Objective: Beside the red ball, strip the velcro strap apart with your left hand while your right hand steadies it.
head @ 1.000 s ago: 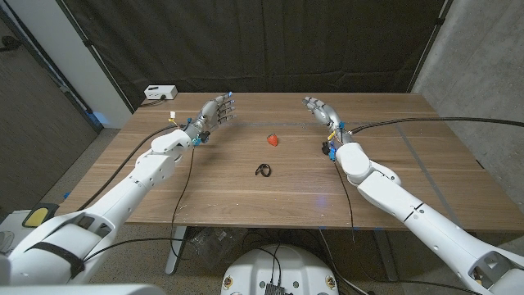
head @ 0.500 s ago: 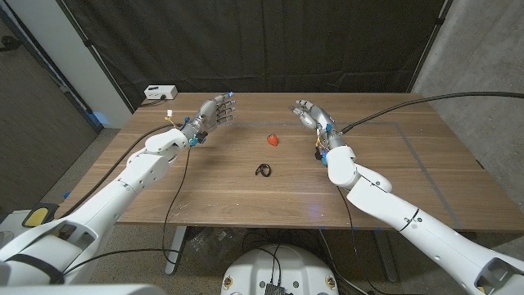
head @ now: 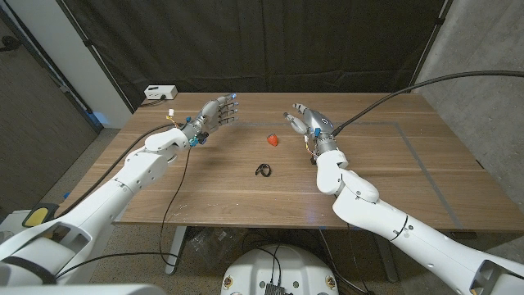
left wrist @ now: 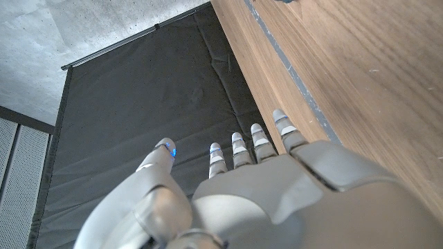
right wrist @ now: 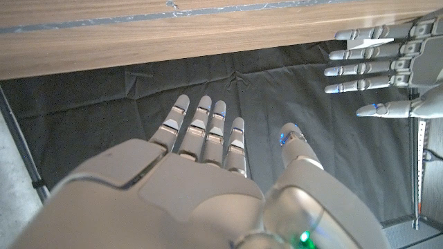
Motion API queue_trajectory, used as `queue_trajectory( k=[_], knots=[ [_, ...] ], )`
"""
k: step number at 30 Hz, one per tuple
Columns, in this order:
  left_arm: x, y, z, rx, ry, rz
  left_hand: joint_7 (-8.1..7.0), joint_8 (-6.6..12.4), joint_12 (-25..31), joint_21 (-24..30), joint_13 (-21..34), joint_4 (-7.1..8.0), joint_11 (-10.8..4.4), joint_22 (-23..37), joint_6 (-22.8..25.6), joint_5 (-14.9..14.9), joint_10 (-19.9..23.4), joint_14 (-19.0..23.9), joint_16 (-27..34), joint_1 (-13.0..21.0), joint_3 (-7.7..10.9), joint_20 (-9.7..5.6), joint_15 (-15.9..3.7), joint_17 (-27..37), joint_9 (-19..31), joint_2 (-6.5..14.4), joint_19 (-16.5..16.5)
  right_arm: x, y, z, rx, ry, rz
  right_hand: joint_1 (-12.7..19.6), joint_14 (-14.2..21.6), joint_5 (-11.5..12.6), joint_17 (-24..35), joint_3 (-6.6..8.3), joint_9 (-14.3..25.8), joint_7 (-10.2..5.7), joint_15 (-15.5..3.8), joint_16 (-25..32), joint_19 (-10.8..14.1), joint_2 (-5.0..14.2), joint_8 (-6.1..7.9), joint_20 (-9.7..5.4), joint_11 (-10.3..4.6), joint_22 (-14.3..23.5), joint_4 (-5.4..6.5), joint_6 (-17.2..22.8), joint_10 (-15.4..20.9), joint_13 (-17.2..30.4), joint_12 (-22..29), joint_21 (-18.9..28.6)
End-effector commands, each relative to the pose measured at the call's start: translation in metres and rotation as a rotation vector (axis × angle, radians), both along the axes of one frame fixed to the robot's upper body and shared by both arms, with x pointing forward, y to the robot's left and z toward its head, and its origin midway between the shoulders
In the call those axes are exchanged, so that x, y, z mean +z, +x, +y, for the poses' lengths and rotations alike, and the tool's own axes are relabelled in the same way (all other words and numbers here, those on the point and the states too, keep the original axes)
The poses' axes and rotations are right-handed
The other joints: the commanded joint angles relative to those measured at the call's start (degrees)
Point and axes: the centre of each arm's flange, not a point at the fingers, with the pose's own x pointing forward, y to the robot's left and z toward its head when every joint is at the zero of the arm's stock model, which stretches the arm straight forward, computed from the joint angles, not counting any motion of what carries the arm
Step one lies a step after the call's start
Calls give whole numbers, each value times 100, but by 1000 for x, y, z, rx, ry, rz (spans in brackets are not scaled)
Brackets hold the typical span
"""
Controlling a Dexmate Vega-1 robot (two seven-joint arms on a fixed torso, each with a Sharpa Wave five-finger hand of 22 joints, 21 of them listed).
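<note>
No legible writing, perhaps; red ball (head: pixel 273 139)

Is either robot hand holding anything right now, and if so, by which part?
Nothing is held. The left hand and right hand are both open above the table, apart from the strap and red ball.

Red ball (head: pixel 272 140), black velcro strap (head: pixel 263 170), brown wood-grain tabletop (head: pixel 246 197), silver-grey left robot hand (head: pixel 215 113), black curtain (head: pixel 262 49).
</note>
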Motion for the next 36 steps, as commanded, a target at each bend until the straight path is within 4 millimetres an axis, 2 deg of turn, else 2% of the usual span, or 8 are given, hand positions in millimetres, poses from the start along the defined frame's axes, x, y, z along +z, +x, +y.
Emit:
queue_trajectory(
  k=[1, 13, 20, 23, 24, 28, 32, 36],
  knots=[
    [0, 5, -11, -27, 19, 14, -5, 7, 48, 45, 19, 19, 5, 13, 21, 42, 44, 83, 29, 32, 16, 0, 5, 33, 17, 25, 30, -11, -21, 25, -87, -87, -16, 45, 113, 34, 21, 19, 21, -7, -50, 64, 96, 26, 9, -8, -36, 15, 4, 53, 97, 15, 34, 39],
    [0, 16, -21, -68, 38, 20, 3, -3, 43, 49, 21, 22, 1, 13, 37, 41, 59, 110, 24, 38, 23, 3, 3, 36, 19, 35, 37, -29, -31, 53, -30, -161, 4, 103, 149, 37, 28, 26, 23, -20, -125, 66, 145, 56, -18, -27, -88, 19, -10, 28, 91, 15, 18, 61],
    [4, 17, -26, -82, 57, 18, 6, -6, 39, 50, 23, 22, 12, 14, 48, 40, 65, 121, 21, 41, 27, 4, 4, 38, 20, 40, 36, -39, -38, 64, -8, -213, 16, 50, 195, 11, 47, -35, 24, -22, -157, 81, 168, 10, -5, -41, -86, 23, 28, 98, 109, 16, 14, 74],
    [6, 17, -29, -87, 63, 18, 13, -9, 34, 52, 23, 23, 4, 14, 54, 39, 60, 131, 20, 43, 30, 3, 9, 39, 21, 43, 41, -46, -40, 68, 0, -220, 27, -38, 230, -35, 59, -121, 25, -13, -180, 88, 184, -87, -19, -38, -104, 26, 63, 98, 135, 18, 16, 82],
    [6, 17, -30, -88, 65, 18, 12, -10, 34, 53, 23, 23, 9, 14, 56, 39, 63, 134, 20, 44, 30, 3, 6, 39, 21, 43, 41, -47, -40, 68, -1, -222, 29, -116, 235, -78, 64, -207, 26, -18, -208, 82, 182, -197, -32, -50, -102, 28, 81, 93, 133, 20, 8, 82],
    [8, 19, -34, -99, 73, 21, 12, -15, 32, 56, 24, 23, 1, 14, 56, 39, 67, 137, 16, 46, 33, -2, 11, 40, 21, 46, 49, -54, -42, 71, -4, -222, 36, -192, 244, -104, 64, -315, 28, 19, -230, 70, 191, -355, -23, -43, -108, 29, 80, 146, 192, 25, 22, 85],
    [8, 19, -37, -112, 74, 26, 9, -24, 26, 54, 25, 23, 9, 14, 48, 38, 62, 140, 12, 50, 36, -1, 6, 41, 22, 49, 43, -61, -44, 76, -5, -225, 32, -63, 339, -76, 48, -348, 37, 65, -312, 78, 206, -465, 26, -55, -92, 30, -22, 304, 393, 40, 89, 90],
    [5, 14, -39, -110, 77, 33, 17, -29, 17, 39, 26, 22, 11, 14, 51, 38, 51, 124, -1, 54, 40, -1, 0, 42, 23, 52, 1, -66, -47, 79, -44, -229, 20, 249, 485, -21, 46, -345, 53, 91, -451, 102, 266, -593, 97, -79, -141, 35, -144, 521, 640, 85, 186, 116]
  ],
)
